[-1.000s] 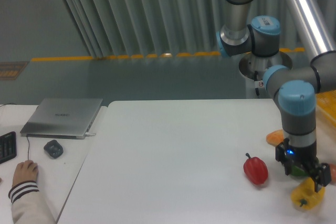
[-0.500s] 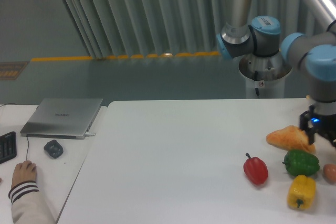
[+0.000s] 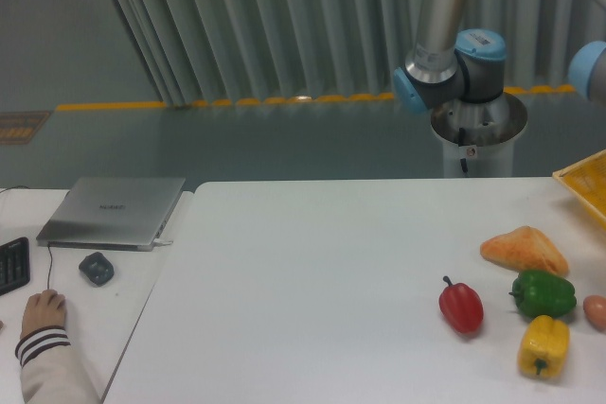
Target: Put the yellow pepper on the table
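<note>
The gripper was out of view past the right edge, so I could not tell its opening. The yellow pepper (image 3: 543, 346) lay free on the table (image 3: 312, 281) near the front right corner, just below the green pepper (image 3: 543, 293), right of the red pepper (image 3: 461, 307). Judged light, firm, glossy and slippery; best taken across its broad lobed sides, not the stem.

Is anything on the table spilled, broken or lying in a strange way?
Nothing stands out. The yellow pepper rests on the table near the right edge, close beside the green pepper, with the red pepper to their left. All look whole and nothing is spilled. The gripper is out of view.
</note>
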### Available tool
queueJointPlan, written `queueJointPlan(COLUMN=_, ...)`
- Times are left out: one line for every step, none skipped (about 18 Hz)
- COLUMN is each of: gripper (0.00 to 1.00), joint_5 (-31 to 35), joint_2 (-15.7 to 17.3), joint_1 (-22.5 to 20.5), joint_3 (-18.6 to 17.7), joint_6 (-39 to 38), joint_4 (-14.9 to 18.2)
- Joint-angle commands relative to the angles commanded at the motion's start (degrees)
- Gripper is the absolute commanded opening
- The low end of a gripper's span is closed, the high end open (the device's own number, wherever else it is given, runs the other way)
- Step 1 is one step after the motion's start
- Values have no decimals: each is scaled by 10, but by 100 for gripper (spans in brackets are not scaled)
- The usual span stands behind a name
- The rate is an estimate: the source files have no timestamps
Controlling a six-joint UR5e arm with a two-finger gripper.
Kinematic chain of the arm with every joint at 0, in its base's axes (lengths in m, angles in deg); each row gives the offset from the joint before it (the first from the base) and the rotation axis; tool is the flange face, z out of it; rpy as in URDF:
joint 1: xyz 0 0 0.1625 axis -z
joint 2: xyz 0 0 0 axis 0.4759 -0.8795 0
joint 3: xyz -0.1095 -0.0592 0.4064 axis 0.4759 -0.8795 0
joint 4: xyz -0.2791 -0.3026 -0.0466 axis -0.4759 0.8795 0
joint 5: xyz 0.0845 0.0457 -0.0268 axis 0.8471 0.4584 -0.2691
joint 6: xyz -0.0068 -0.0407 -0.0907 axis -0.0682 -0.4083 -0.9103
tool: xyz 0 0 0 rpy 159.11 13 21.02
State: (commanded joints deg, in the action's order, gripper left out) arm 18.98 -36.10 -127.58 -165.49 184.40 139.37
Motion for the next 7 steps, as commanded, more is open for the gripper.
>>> queueJointPlan(gripper=100, joint_5=0, joint_2=1, joint_1=-2, joint_3=-1, joint_6=16, joint_4=0)
queueJointPlan(gripper=100, joint_5=0, joint_2=2, joint_1=-2, joint_3=-2, joint_6=18, joint_4=0)
queueJointPlan(gripper=100, joint_5=2, joint_2=2, joint_1=-3, joint_3=-2, joint_6=18, joint_4=0)
queueJointPlan(gripper=100, joint_5=2, joint_2=2, joint_1=-4, joint_3=-2, joint_6=18, joint_4=0)
queueJointPlan(gripper=100, joint_5=2, joint_2=3, joint_1=-4, joint_3=-2, joint_6=18, joint_4=0)
queueJointPlan(gripper=100, joint_5=2, joint_2=3, joint_1=-4, joint_3=-2, joint_6=18, joint_4=0)
queueJointPlan(gripper=100, joint_5=2, joint_2=4, joint_1=-5, joint_3=-2, joint_6=18, joint_4=0)
